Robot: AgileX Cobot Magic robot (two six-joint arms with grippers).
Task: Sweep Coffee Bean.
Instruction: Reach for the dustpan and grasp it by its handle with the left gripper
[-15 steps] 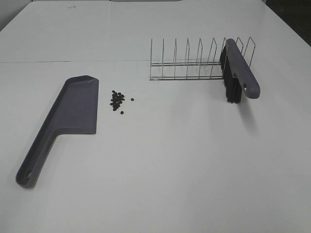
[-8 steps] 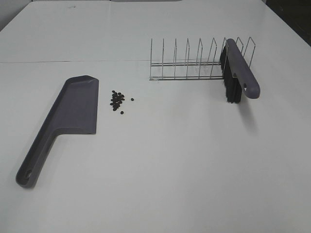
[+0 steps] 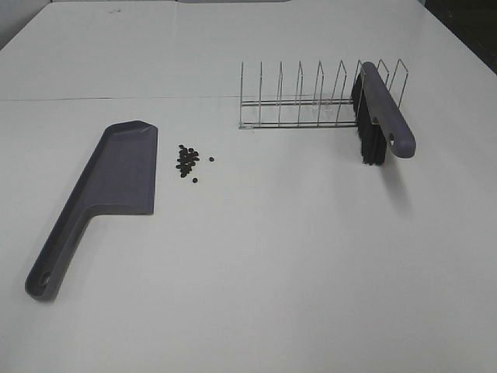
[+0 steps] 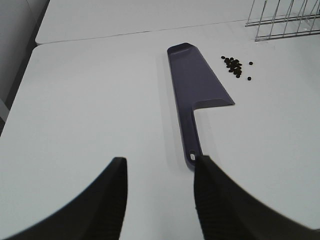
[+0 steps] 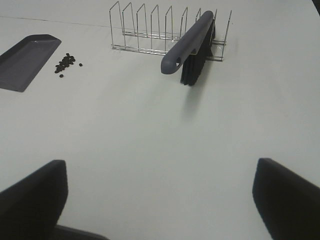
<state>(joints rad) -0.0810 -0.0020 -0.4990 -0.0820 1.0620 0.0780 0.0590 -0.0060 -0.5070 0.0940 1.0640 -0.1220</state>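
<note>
Exterior high: no change since a second ago. Beans (image 3: pixel 187 162) centre-left beside dustpan (image 3: pixel 116 175), brush (image 3: pixel 382 113) upper right. I read left claw (image 4: pixel 161 161), right claw (image 5: pixel 160 164) released, empty; sweep unstarted.

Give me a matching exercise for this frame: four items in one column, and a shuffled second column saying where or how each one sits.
Column A
1. dustpan
2. coffee beans
3. brush
4. wire rack

Column B
a. small dark cluster just right of the dustpan in the high view
b. propped in the rack's right end, bristles down
c. lying flat, handle pointing toward the high camera
d. standing upright, most slots vacant

Pairs: 1-c, 2-a, 3-b, 4-d
</note>
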